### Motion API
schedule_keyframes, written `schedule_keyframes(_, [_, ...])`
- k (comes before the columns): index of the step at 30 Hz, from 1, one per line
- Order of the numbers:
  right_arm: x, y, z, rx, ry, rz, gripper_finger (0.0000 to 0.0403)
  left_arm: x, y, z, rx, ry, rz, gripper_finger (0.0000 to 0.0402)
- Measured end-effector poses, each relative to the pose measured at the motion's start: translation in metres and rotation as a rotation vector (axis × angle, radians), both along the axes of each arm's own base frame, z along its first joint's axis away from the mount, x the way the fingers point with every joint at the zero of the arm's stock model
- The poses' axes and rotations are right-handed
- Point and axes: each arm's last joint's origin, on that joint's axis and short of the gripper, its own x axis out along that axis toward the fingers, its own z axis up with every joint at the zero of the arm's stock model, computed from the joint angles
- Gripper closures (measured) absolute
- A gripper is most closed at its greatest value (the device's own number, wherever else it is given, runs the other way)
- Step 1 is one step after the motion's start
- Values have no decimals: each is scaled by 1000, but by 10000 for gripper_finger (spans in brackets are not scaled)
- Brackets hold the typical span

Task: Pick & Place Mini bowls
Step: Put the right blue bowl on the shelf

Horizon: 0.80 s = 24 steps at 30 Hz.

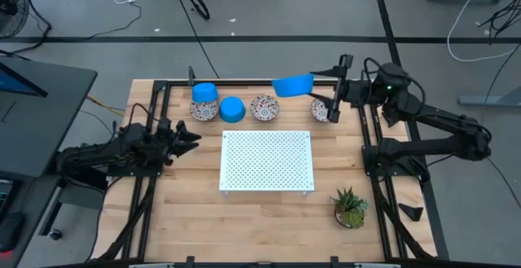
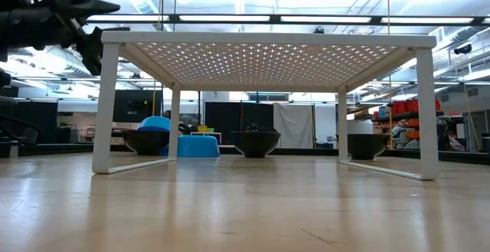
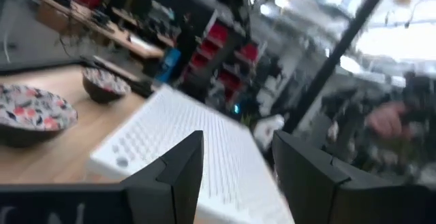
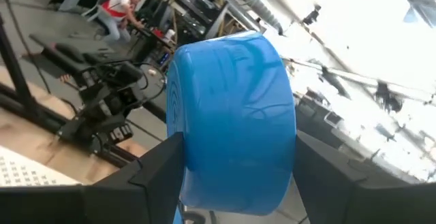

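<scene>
Looking from my near edge, I see the potted plant [image 1: 350,208], then the white perforated board [image 1: 266,161] mid-table. The left gripper [image 1: 192,138] hovers beside the board's left edge, fingers parted, nothing between them. Beyond, along the far edge: a blue bowl [image 1: 204,94] stacked on a floral one, another blue bowl [image 1: 233,109], a floral bowl [image 1: 264,107], and a floral bowl [image 1: 319,110] partly hidden by the arm. The right gripper [image 1: 324,85] clamps the third blue bowl [image 1: 293,85], raised and tilted.
</scene>
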Motion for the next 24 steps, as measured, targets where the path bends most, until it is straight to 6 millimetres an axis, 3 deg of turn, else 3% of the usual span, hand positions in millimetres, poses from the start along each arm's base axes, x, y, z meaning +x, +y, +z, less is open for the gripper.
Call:
schedule_keyframes(13, [7, 13, 7, -110, -60, 62, 163, -6, 2, 27, -224, -175, 50, 220])
schedule_keyframes(24, [28, 24, 30, -101, -54, 146, 163, 8, 3, 108, 12, -98, 51, 220])
